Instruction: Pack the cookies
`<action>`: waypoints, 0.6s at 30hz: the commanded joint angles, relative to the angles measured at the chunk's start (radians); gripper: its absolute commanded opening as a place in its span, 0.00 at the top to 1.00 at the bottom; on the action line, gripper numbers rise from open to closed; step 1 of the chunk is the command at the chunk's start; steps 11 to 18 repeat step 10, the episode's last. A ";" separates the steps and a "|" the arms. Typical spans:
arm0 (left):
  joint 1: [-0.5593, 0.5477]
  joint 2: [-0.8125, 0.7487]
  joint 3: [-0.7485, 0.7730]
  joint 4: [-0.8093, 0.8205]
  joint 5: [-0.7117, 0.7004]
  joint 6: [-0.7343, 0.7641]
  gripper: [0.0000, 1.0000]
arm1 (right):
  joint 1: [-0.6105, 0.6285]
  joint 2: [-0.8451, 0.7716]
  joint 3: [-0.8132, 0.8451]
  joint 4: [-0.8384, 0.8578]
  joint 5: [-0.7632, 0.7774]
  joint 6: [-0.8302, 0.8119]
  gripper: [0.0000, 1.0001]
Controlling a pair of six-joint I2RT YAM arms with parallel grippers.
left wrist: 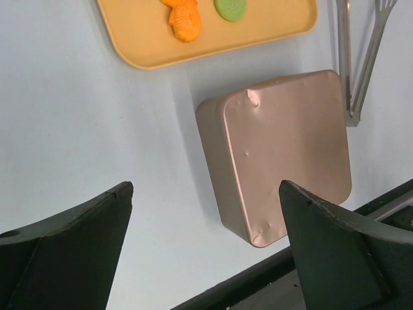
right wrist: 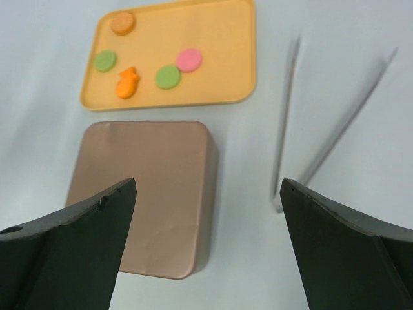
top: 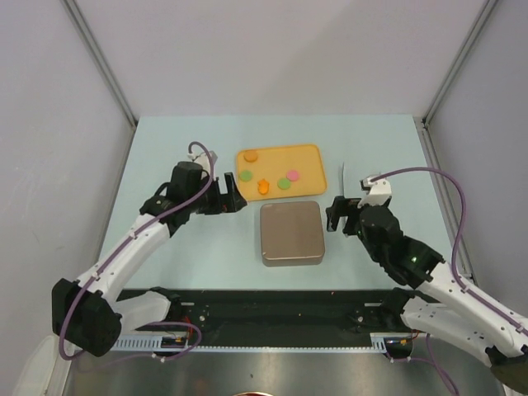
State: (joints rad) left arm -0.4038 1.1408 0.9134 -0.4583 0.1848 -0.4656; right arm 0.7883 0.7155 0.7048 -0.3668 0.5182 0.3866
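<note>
Several cookies lie on an orange tray: an orange round one, two green ones, a pink one and an orange fish-shaped one. In front of the tray sits a closed rose-gold tin. My left gripper is open and empty, left of the tray and tin; its wrist view shows the tin and the tray's edge. My right gripper is open and empty just right of the tin, over bare table.
Metal tongs lie on the table right of the tray, beyond my right gripper; they also show in the right wrist view. The table's black front rail runs just in front of the tin's near side.
</note>
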 commanded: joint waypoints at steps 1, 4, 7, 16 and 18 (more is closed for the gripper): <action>-0.004 -0.047 -0.048 0.023 -0.033 0.044 0.00 | 0.077 -0.017 0.041 -0.073 0.192 -0.037 0.00; -0.004 -0.078 -0.053 0.033 -0.038 0.042 0.00 | 0.127 -0.025 0.044 -0.080 0.245 -0.035 0.00; -0.006 -0.110 -0.071 0.055 -0.022 0.042 0.00 | 0.150 -0.031 0.045 -0.083 0.273 -0.034 0.00; -0.004 -0.113 -0.067 0.040 -0.045 0.035 0.00 | 0.160 -0.033 0.050 -0.087 0.292 -0.032 0.00; -0.004 -0.113 -0.067 0.040 -0.045 0.035 0.00 | 0.160 -0.033 0.050 -0.087 0.292 -0.032 0.00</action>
